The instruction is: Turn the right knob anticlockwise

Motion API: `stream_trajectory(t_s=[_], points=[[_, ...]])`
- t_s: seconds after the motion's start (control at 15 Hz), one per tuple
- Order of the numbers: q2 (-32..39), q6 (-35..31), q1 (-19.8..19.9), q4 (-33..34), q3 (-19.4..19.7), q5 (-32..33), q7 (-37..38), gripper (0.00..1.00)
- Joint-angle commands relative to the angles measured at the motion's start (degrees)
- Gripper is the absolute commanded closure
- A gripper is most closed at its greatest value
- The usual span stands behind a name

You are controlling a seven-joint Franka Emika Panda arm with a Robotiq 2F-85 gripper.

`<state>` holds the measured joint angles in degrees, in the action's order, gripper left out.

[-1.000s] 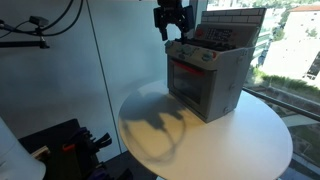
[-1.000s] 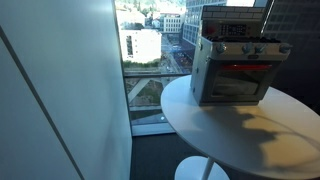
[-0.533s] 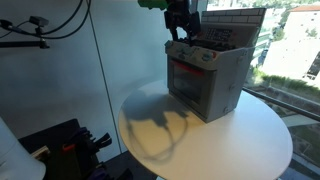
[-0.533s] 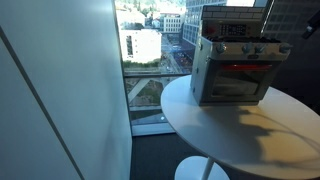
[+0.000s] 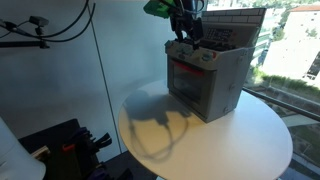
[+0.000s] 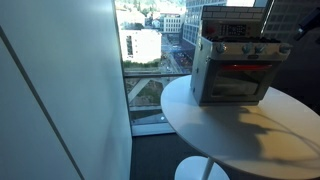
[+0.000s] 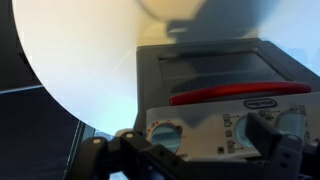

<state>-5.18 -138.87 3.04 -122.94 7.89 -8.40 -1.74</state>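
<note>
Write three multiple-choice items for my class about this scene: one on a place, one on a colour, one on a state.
1. Where does the toy oven stand?
A on the floor; B on the round white table; C on a chair.
2. What colour is the door handle?
A red; B blue; C yellow.
3. What state is the oven door in?
A wide open; B taken off; C shut.

Answers:
1 B, both exterior views show it resting on the tabletop.
2 A, the wrist view shows a red bar across the door.
3 C, the door lies flush with the oven's front.
</note>
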Motion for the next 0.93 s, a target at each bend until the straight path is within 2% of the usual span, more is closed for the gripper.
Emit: stream_trajectory(t_s=[0.0, 0.27, 0.87], points=[[0.1, 0.1, 0.7, 0.1, -0.7, -0.1, 0.0, 0.00], [0.2, 0.2, 0.8, 0.3, -0.5, -1.9, -0.1, 0.00], [0.2, -4.8, 1.1, -0.6, -0.1, -16.2, 1.2, 0.00]])
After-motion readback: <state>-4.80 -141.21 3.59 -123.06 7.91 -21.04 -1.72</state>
